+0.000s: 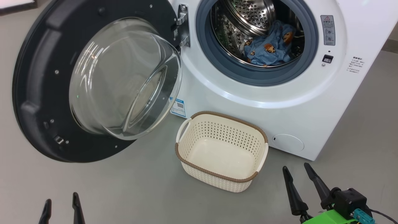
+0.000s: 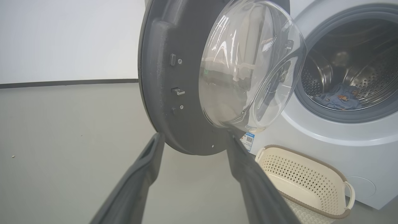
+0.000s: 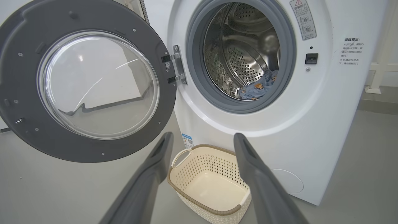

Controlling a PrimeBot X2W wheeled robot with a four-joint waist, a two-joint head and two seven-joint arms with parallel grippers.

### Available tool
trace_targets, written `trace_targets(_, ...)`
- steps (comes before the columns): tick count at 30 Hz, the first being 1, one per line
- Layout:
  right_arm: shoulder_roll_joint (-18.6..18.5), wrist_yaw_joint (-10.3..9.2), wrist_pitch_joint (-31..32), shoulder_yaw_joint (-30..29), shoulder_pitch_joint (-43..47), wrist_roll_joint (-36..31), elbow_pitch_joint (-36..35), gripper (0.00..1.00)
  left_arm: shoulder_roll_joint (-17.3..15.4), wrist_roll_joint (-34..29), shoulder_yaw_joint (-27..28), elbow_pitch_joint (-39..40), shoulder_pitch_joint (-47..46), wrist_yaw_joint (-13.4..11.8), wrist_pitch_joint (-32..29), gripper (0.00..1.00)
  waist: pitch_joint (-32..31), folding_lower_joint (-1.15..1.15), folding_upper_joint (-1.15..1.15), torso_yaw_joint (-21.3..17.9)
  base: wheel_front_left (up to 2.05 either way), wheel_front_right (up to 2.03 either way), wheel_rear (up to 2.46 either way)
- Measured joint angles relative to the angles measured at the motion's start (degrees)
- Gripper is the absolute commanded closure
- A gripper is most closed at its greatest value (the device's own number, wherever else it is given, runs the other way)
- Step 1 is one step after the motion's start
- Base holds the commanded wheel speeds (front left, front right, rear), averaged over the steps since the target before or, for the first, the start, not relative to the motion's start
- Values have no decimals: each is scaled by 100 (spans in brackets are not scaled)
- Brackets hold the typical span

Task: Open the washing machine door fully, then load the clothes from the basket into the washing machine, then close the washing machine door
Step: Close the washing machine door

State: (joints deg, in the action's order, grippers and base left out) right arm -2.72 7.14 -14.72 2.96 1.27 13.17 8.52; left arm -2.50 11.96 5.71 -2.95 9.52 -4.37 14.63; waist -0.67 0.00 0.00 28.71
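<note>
right gripper (image 1: pixel 295 166) spread near basket (image 1: pixel 228 117) rim; door (image 1: pixel 40 77) wide

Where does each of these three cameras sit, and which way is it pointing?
Head view: on the head, looking down at washing machine, empty basket; open left hand and right hand at the bottom.
Left wrist view: on the left arm, facing the open door; its fingers rise.
Right wrist view: on the right arm, facing the drum; its fingers rise.
All share the clothes inside.
</note>
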Motion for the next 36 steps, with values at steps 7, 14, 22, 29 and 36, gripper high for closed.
trace_targets(7,0,0,0,5,-1,-7,15,0,0,42,1,-1,0,-43,0,0,15,0,0,3,0,0,0)
trace_targets(14,0,0,0,15,-2,-7,37,0,0,52,-4,-1,0,-44,0,0,-2,0,0,-14,0,0,0)
trace_targets(22,0,0,0,19,-2,-5,43,0,0,116,-5,-48,0,-42,0,100,-34,0,0,-38,0,0,0)
trace_targets(29,0,0,0,29,-2,11,46,0,0,253,11,-97,1,-34,0,100,-57,0,0,-71,0,0,0)
trace_targets(36,0,0,0,41,-2,65,53,0,4,769,192,-103,-5,43,0,100,-80,0,0,-113,0,0,0)
